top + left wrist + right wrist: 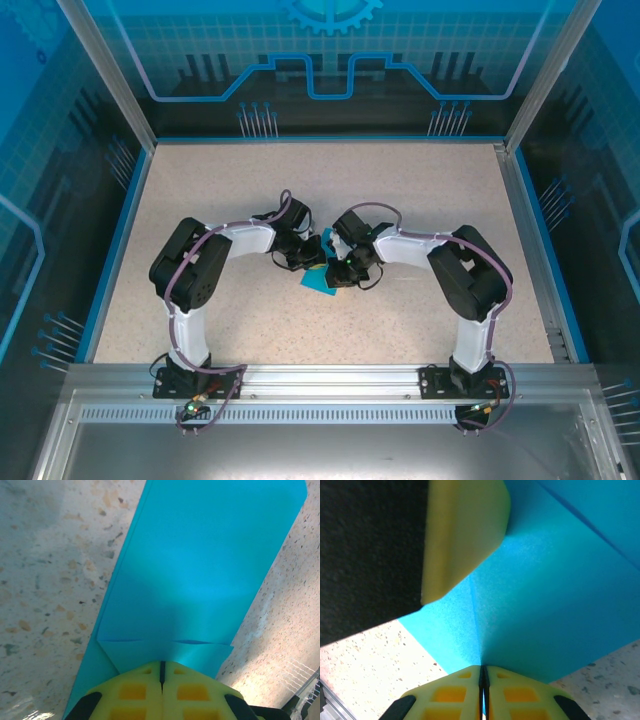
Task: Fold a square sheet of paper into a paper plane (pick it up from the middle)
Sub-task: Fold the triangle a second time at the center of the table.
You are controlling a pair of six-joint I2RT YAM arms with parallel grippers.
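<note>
I see my left gripper (161, 664), its yellow jaws pressed together, over the smooth, creased blue paper (200, 570); my right gripper (482, 669) is at its fold.

Reaching inward from either side, the left gripper (302, 256) and right gripper (340, 270) sit close together mid-frame, only the left one's jaws closed.

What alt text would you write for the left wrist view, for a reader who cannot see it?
The left gripper, its yellow fingers closed together at the bottom edge, pinches a partly folded cyan paper that stretches away across a speckled table.
</note>
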